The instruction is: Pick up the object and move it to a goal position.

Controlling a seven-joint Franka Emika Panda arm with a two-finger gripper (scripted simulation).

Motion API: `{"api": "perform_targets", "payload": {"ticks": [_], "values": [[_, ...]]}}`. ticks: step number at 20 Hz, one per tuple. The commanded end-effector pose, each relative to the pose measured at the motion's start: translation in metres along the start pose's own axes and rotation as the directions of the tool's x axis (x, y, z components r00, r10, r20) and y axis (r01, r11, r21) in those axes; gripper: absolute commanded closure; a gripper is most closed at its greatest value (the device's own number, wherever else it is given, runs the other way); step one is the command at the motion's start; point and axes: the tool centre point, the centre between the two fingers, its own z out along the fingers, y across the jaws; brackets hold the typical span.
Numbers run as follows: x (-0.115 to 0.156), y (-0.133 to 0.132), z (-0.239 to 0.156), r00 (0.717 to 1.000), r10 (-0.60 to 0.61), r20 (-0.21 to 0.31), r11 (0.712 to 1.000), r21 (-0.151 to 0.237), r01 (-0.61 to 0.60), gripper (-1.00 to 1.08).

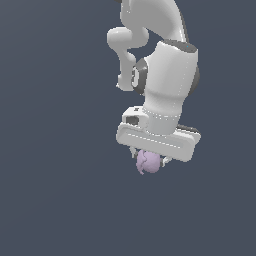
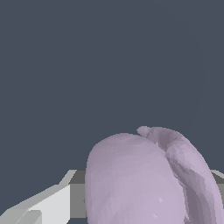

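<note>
Small pale lilac-purple lumpy blob (image 1: 148, 163), rounded, with a curved flap or rim on one side, sits directly under the white two-finger tool (image 1: 149, 161), tucked between its short fingers. Tool points straight down from the white arm's wrist. Fingers look closed in around the blob, one on each side, so the tool appears clamped on it; actual pad contact is too small to confirm in the exterior view.

Wrist view: blob (image 2: 135, 179) fills the near field, right at the tool, flap ridge on one flank; a grey finger (image 2: 52, 203) edge shows beside it.

No bench surface or shadow is distinguishable, just flat dark blue-grey background, so lifted or resting: cannot tell. No goal marker visible, so direction to the goal unknown. Judgement: blob is centred in the grasp, carry depends on grip holding.
</note>
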Motion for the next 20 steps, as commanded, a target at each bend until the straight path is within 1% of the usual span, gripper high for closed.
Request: {"api": "perform_targets", "payload": {"ticks": [1, 6, 10, 15, 20], "values": [[0.017, -0.005, -0.041, 0.997, -0.004, -0.078, 1.000, 0.002, 0.004, 1.08], [0.039, -0.015, -0.118, 0.976, -0.013, -0.219, 1.000, 0.000, 0.013, 1.08], [0.046, -0.021, -0.168, 0.952, -0.020, -0.307, 1.000, -0.004, 0.019, 1.08], [0.049, -0.027, -0.212, 0.924, -0.027, -0.381, 1.000, -0.009, 0.025, 1.08], [0.048, -0.031, -0.239, 0.904, -0.032, -0.425, 0.999, -0.014, 0.029, 1.08]]}}
